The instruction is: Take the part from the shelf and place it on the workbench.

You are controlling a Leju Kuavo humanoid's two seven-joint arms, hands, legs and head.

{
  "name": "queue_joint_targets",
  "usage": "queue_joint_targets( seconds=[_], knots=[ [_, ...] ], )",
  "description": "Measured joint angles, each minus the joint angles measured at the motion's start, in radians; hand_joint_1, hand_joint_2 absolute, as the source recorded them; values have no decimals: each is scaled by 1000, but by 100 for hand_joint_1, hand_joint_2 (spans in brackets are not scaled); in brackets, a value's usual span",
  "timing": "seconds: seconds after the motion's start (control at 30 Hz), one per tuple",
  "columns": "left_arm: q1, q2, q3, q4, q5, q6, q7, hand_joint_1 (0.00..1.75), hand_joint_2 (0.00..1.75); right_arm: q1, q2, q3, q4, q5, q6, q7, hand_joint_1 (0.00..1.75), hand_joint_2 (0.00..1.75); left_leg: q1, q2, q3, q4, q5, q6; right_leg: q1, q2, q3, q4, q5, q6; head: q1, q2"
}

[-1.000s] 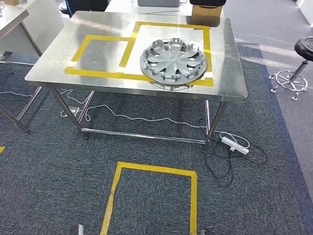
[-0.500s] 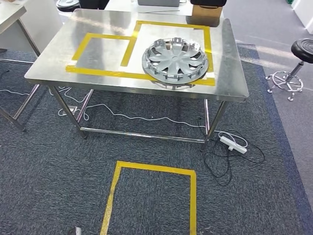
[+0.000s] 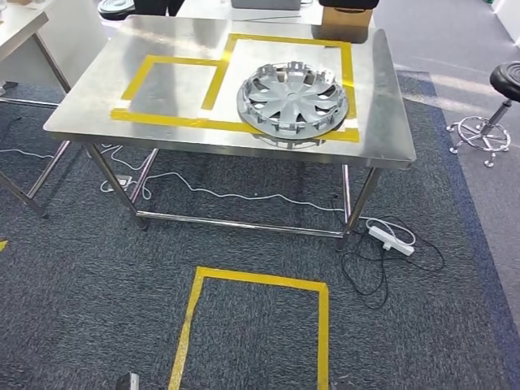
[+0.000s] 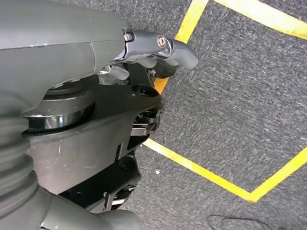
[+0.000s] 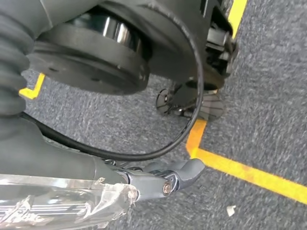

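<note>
cardboard box (image 3: 344,19) cut off by head view's top edge, stool (image 3: 504,89) cropped at right edge

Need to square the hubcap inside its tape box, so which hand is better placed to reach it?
Right, probably. The hubcap lies on the workbench's right half, on that arm's side. The left hand and right hand both hang low over the carpet, so neither is close.
</note>
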Motion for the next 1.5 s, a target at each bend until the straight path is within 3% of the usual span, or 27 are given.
queue_joint_targets(
  seconds=[0.03,0.1,0.13,0.2,0.23,0.27,0.3,0.33,0.4,0.43,0.5,0.53,0.63,0.67,0.77,0.87,0.93,1.27,1.4,1.5],
  knots=[
    [-1,0,0,0,-3,0,0,0,175,-1,0,0,0,6,-4,1,0,175,-1,0,1,0,-1,-9,0,0,32,-67,26,-8,0,0],
    [-2,1,-1,0,-3,0,-1,0,175,0,-1,-1,1,15,-9,2,0,175,0,0,-8,19,-19,-22,-2,0,32,-72,31,-22,-3,0],
    [-2,1,-1,0,-3,1,-1,0,175,-1,-1,-1,1,17,-9,3,0,175,1,0,-24,56,-44,-28,-5,-1,33,-75,33,-27,-6,0],
    [-3,1,-1,0,-3,3,-1,0,175,-2,-1,-1,1,21,-10,3,0,175,2,1,-86,187,-111,-35,-6,-2,31,-75,34,-32,-10,0],
    [-2,1,-1,0,-3,4,-1,0,175,-2,-1,-1,2,21,-11,3,0,175,2,1,-118,251,-135,-37,-6,-2,30,-75,34,-33,-10,0],
    [-1,1,-1,0,-3,5,-1,0,175,-2,-1,-1,2,22,-11,3,0,175,2,1,-138,288,-141,-38,-6,-3,29,-75,34,-33,-10,0],
    [-1,1,-1,0,-3,5,-1,0,175,-2,-1,-1,2,22,-11,3,0,175,2,1,-138,286,-126,-37,-7,-2,30,-75,34,-33,-10,0],
    [-1,2,-1,0,-3,6,-1,0,175,-2,-1,-1,2,22,-11,4,0,175,2,1,-120,246,-94,-37,-8,-2,31,-75,34,-32,-10,0],
    [-2,1,-1,0,-3,6,-1,0,175,-2,-1,-1,2,22,-11,4,0,175,4,2,-52,108,-26,-37,-7,-1,34,-73,32,-27,-12,0],
    [-3,1,-1,0,-3,7,-1,0,175,-2,-1,-1,3,22,-11,4,0,175,5,1,-25,52,-7,-34,-5,0,33,-71,30,-22,-13,0],
    [-4,-1,-1,0,-3,7,-1,0,175,-3,-1,-1,3,24,-11,4,0,175,6,-2,-5,5,-1,-26,0,1,29,-68,28,-13,-13,0],
    [-4,-1,-1,0,-3,8,-1,0,175,-3,-2,-1,3,28,-11,4,0,175,7,-4,-6,4,-1,-21,0,1,27,-69,27,-17,-11,0],
    [-3,-1,-1,0,-4,8,-1,0,175,-2,-2,-1,3,45,-12,11,0,175,5,-5,-7,2,1,-15,1,0,25,-73,27,-44,-8,0],
    [-3,-1,-1,0,-4,8,-1,0,175,-2,-3,-1,3,48,-12,14,0,175,3,-5,-7,2,1,-12,1,0,26,-75,29,-46,-7,0],
    [-3,-1,-1,0,-5,10,-1,0,175,-2,-3,-1,3,44,-11,14,0,175,0,-5,-7,3,1,-5,-2,1,32,-82,37,-30,-7,0],
    [-3,-1,-1,0,-8,11,-1,0,175,-2,-3,-3,3,42,-9,10,0,175,-1,-5,-8,4,1,-2,-4,1,37,-87,40,-7,-8,0],
    [-3,-1,-1,0,-11,11,-1,0,175,-2,-3,-4,3,45,-9,8,0,175,-1,-4,-8,4,1,-1,-5,1,37,-88,40,3,-8,0],
    [-3,-1,-1,0,-12,10,-1,0,175,-3,-3,-5,3,59,-8,-8,0,175,3,-4,-8,4,3,-3,-1,1,34,-85,40,3,-8,0],
    [-3,-1,-1,0,-11,9,0,0,175,-2,-3,-5,3,64,3,-58,0,0,3,-4,-8,3,4,-4,-1,1,34,-83,40,3,-8,0],
    [-3,-1,-1,0,-8,9,0,0,175,-1,-5,-5,3,69,24,-134,0,131,3,-4,-8,3,4,-4,-1,1,34,-83,40,3,-8,0]
  ],
)
